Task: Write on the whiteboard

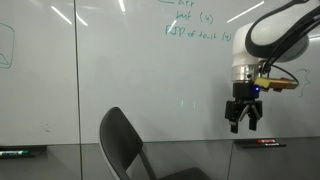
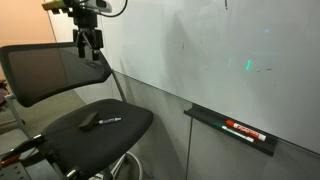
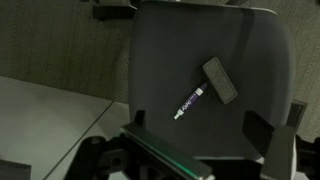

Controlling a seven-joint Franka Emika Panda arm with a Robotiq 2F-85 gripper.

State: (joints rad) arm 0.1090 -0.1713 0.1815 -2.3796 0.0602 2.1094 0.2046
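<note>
Above the black chair [image 2: 75, 142] the gripper [image 1: 243, 122] hangs, fingers apart and empty; on its seat lie a marker [image 3: 189, 103] and an eraser [image 3: 220, 80], with the whiteboard [image 1: 120, 60] close beside the chair

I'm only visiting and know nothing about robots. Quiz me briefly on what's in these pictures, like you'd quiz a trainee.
1. True or false: the gripper is already holding a marker.
2. Multiple choice: the marker and the eraser lie on A) the floor, B) the chair seat, C) a desk.
3. Fill in: the handwriting on the whiteboard is ___ in colour.

Key: 1. False, it hangs open and empty in front of the board. 2. B. 3. Green.
</note>
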